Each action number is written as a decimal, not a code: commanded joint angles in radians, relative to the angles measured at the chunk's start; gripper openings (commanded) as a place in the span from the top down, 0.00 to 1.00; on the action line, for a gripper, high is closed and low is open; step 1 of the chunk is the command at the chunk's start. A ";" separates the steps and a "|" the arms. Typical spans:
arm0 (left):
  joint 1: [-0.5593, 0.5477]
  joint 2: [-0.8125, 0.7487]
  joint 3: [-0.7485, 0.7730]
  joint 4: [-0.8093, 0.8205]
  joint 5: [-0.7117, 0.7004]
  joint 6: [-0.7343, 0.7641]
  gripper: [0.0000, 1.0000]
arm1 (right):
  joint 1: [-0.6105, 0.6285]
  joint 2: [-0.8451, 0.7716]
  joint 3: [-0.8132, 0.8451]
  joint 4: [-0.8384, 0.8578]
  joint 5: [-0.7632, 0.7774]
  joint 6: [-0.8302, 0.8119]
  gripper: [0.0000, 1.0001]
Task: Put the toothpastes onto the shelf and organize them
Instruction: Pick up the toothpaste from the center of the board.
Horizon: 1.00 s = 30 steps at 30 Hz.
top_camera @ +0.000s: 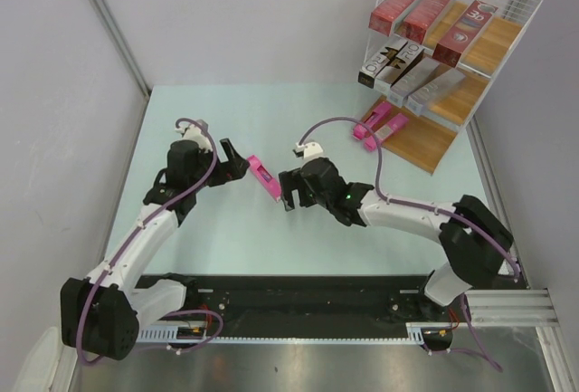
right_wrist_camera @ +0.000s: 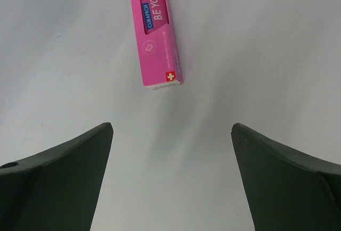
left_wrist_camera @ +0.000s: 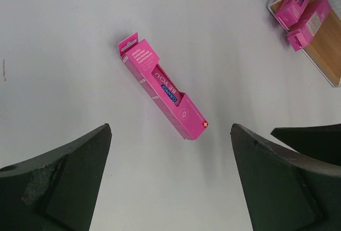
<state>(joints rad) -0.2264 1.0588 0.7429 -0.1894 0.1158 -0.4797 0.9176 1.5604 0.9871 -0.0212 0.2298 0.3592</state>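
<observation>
One pink carton (top_camera: 263, 179) lies flat on the desk (top_camera: 235, 238), near its middle, between our two arms. We see the left jaws spread wide just to its left and the right jaws spread wide just to its right; neither touches it and both are empty. The shelf (top_camera: 425, 143) stands at the desk's far right corner. Three dark red cartons (top_camera: 427, 10) lie side by side on its top board, two black-and-white and two silver-grey cartons (top_camera: 414, 73) on the middle board, and two more pink cartons (top_camera: 380, 127) on the left part of the bottom board, close together
</observation>
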 commanded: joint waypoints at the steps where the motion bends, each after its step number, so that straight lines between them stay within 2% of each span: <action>1: 0.015 0.000 0.013 0.030 0.051 0.007 0.00 | 0.009 0.105 0.062 0.150 -0.029 -0.020 0.00; 9: 0.029 0.009 0.001 0.030 0.091 0.013 0.00 | 0.009 0.294 0.142 0.262 -0.015 -0.034 0.00; 17: 0.038 0.017 -0.008 0.038 0.107 0.013 0.00 | -0.003 0.447 0.238 0.271 -0.023 -0.022 0.01; 20: 0.044 0.017 -0.013 0.045 0.125 0.006 0.00 | -0.005 0.463 0.245 0.273 -0.014 -0.019 0.09; 24: 0.056 0.015 -0.022 0.056 0.143 0.000 0.00 | -0.011 0.480 0.246 0.273 -0.011 -0.019 0.27; 26: 0.061 0.013 -0.023 0.059 0.151 -0.005 0.00 | -0.008 0.484 0.248 0.265 0.012 -0.023 0.29; 30: 0.074 0.012 -0.031 0.067 0.169 -0.013 0.00 | 0.000 0.489 0.252 0.237 0.049 -0.040 0.48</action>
<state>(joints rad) -0.1699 1.0752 0.7250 -0.1669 0.2440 -0.4801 0.9127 2.0365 1.2076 0.2108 0.2169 0.3370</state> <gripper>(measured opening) 0.996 0.596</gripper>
